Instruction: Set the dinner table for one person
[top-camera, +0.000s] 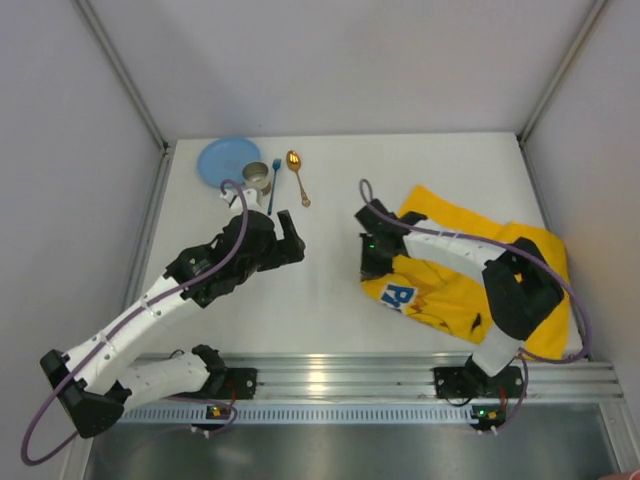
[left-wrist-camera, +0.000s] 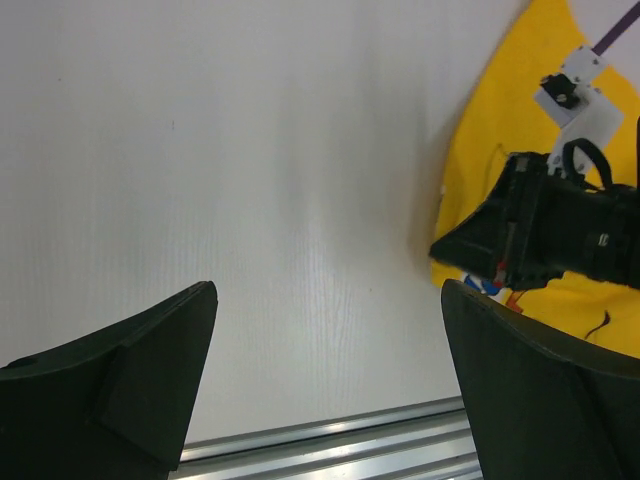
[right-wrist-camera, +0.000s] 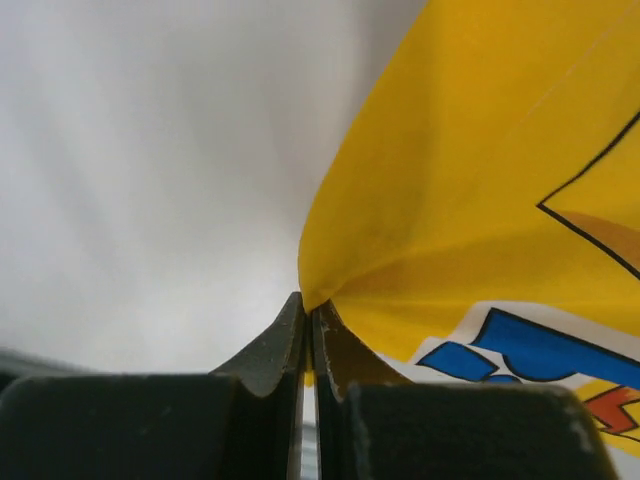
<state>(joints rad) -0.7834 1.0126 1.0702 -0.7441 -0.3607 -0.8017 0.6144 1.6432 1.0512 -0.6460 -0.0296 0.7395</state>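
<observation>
The white dinner table (top-camera: 330, 300) carries a rumpled yellow cartoon-printed placemat (top-camera: 470, 290) at the right. My right gripper (top-camera: 372, 262) is shut on the placemat's left edge; in the right wrist view the cloth (right-wrist-camera: 480, 200) is pinched between my closed fingertips (right-wrist-camera: 285, 335). My left gripper (top-camera: 290, 240) is open and empty over the table's middle left; its view shows the bare table (left-wrist-camera: 250, 200) and the placemat (left-wrist-camera: 510, 150) with the right arm on it. A blue plate (top-camera: 227, 160), a metal cup (top-camera: 257, 178), a blue utensil (top-camera: 273, 185) and a gold spoon (top-camera: 297, 175) lie at the far left.
A ribbed aluminium rail (top-camera: 340, 375) runs along the near edge, also seen in the left wrist view (left-wrist-camera: 330, 440). White walls with metal posts (top-camera: 120, 70) close in the table on the left, the right and the far side.
</observation>
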